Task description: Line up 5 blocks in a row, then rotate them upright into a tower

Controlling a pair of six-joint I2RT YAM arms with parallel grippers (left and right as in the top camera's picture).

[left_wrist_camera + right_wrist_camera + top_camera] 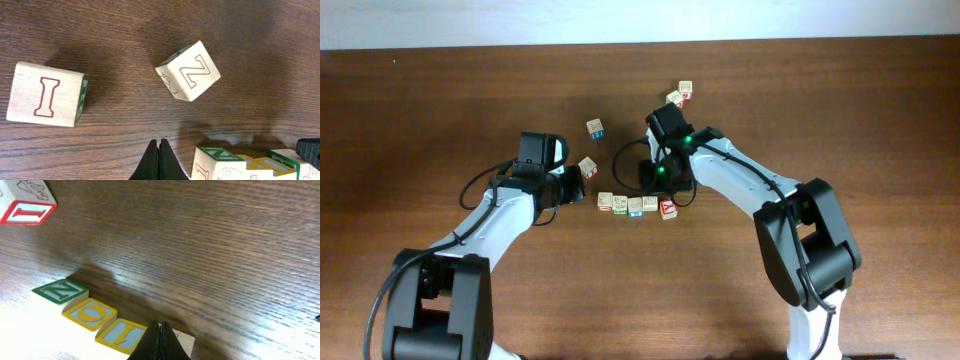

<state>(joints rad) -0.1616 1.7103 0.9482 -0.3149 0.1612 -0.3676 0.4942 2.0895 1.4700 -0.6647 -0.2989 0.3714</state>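
Overhead: row of blocks [635, 206] mid-table; left gripper [580, 186] just left of the row, right gripper [658, 192] just behind it.
Left wrist: fingers [150, 164] pressed together, empty; row just right of them.
Right wrist: fingers [150, 342] pinched together, empty, beside the row.

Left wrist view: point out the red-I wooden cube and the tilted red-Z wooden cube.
Pale wooden cube with red I [45, 95]: left wrist view, lettered face.
Tilted pale wooden cube with red Z [196, 74]: left wrist view, lettered face.
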